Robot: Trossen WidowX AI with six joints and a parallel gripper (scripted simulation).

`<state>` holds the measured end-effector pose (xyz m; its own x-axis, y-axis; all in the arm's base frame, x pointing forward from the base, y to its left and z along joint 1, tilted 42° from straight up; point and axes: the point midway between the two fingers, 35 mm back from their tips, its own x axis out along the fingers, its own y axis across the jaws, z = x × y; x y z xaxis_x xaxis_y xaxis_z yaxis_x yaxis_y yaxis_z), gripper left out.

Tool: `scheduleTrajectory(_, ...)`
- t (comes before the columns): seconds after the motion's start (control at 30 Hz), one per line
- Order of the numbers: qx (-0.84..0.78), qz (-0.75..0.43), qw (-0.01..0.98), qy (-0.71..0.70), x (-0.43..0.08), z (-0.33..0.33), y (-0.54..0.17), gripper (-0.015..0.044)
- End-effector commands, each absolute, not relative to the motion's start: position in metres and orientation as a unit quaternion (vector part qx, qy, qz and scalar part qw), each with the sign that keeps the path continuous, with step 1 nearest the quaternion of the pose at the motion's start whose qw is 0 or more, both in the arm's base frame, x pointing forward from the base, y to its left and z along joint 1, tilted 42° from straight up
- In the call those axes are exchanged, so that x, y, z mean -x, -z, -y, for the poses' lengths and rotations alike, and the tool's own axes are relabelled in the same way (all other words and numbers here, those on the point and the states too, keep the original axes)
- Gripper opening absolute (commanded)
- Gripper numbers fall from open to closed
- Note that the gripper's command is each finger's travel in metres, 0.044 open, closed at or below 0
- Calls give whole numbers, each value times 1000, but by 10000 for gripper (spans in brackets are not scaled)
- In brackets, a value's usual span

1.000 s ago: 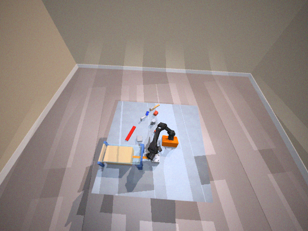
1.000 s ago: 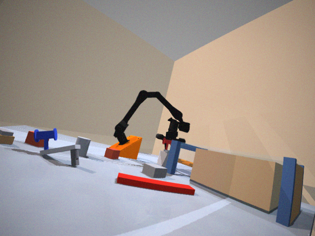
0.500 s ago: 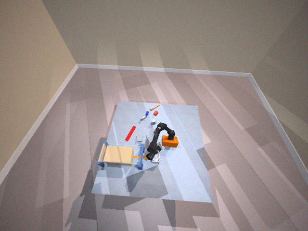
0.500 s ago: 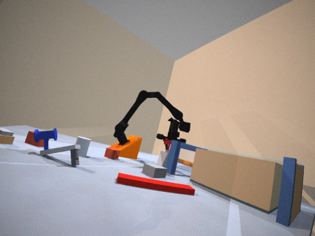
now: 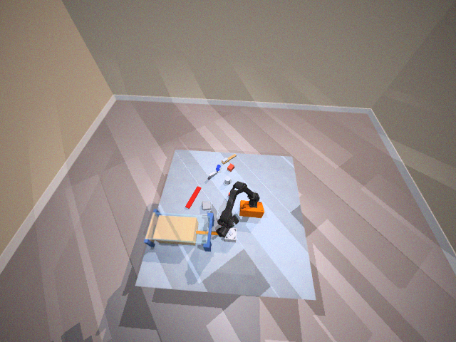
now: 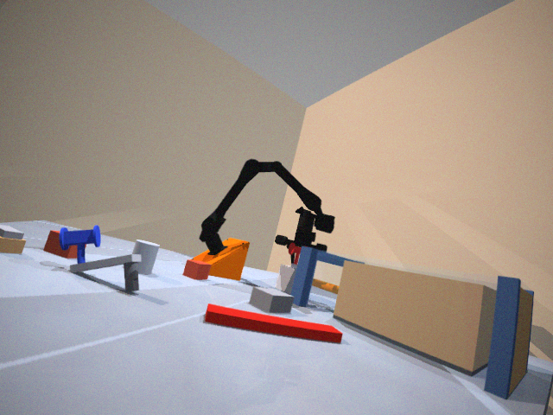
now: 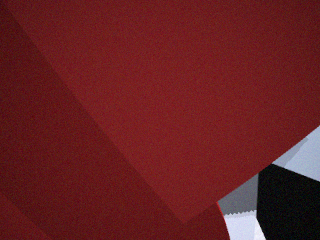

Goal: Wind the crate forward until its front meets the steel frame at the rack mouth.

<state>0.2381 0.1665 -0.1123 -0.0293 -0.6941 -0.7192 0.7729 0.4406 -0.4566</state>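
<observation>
The tan crate (image 5: 176,229) (image 6: 402,312) sits flat inside the clear-panelled cubby, with a gap between its front and the blue frame (image 5: 210,219) (image 6: 305,277) at the mouth. An orange strap (image 5: 201,232) (image 6: 329,286) runs from the crate through the mouth towards the white winch (image 5: 231,235) (image 6: 284,277). My gripper (image 6: 293,248) is over the winch, shut on the red handle (image 6: 294,254) (image 7: 190,100), which fills most of the wrist view. The handle's lower end reaches down to the winch top. The key and the round hole are hidden, so its seating cannot be told.
A grey block (image 5: 206,204) (image 6: 270,300) lies near the mouth, beside a long red bar (image 5: 193,197) (image 6: 272,322). Farther off are a grey cranked tool (image 5: 212,174) (image 6: 104,262), a blue spool-ended tool (image 5: 218,167) (image 6: 80,238), a white cylinder (image 5: 227,181) (image 6: 147,257) and red blocks.
</observation>
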Motion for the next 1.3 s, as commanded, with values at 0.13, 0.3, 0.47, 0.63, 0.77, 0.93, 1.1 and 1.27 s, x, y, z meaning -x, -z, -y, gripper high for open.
scheduleTrajectory(0.13, -45, -481, 693, 535, -237, -163, 115, 0)
scheduleTrajectory(0.3, -60, -469, 691, 547, -235, -163, 114, 0)
scheduleTrajectory(0.47, -60, -469, 691, 547, -235, -162, 115, 0)
scheduleTrajectory(0.63, -66, -464, 690, 552, -234, -162, 114, 0)
scheduleTrajectory(0.77, -80, -452, 687, 563, -233, -162, 113, 0)
scheduleTrajectory(0.93, -80, -452, 687, 564, -233, -161, 113, 0)
scheduleTrajectory(1.1, -66, -464, 690, 552, -234, -162, 114, 0)
scheduleTrajectory(1.27, -66, -464, 690, 552, -234, -162, 114, 0)
